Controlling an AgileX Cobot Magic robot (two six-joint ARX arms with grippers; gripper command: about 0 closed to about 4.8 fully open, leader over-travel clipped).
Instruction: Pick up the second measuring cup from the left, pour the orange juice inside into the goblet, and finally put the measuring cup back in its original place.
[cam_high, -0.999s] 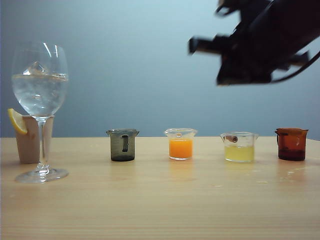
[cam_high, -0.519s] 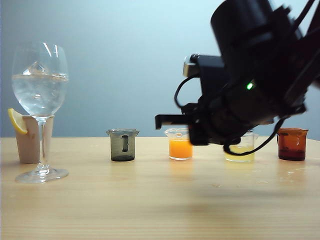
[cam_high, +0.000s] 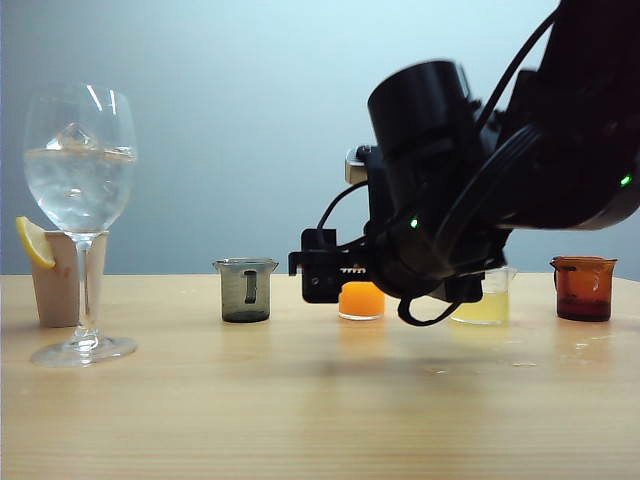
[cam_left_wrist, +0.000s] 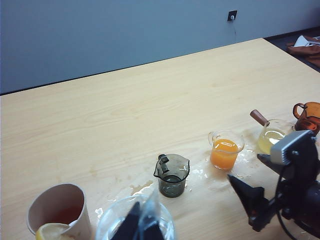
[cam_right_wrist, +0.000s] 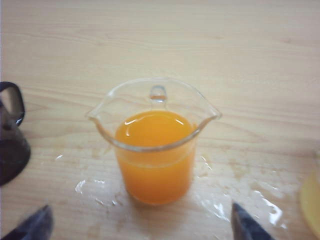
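Note:
The second measuring cup (cam_right_wrist: 155, 142) is a small clear glass cup holding bright orange juice (cam_right_wrist: 152, 130); it stands upright on the table. My right gripper (cam_right_wrist: 142, 231) is open, one fingertip on each side of the cup and just short of it, touching nothing. In the exterior view the right gripper (cam_high: 322, 265) hangs low in front of the cup (cam_high: 362, 300) and hides its upper part. The goblet (cam_high: 80, 200) stands far left, holding clear liquid and ice. The dark fingers of my left gripper (cam_left_wrist: 142, 227) sit close together by the goblet's rim (cam_left_wrist: 167, 222), holding nothing.
A smoky grey cup (cam_high: 245, 290) stands left of the orange one, a cup of pale yellow liquid (cam_high: 480, 305) and an amber cup (cam_high: 583, 288) to its right. A paper cup with a lemon slice (cam_high: 60, 275) sits behind the goblet. Wet patches (cam_right_wrist: 215, 205) surround the cups.
The right arm has come down from the upper right to table height in front of the orange cup, and its jaws have opened. The cups and goblet have not moved.

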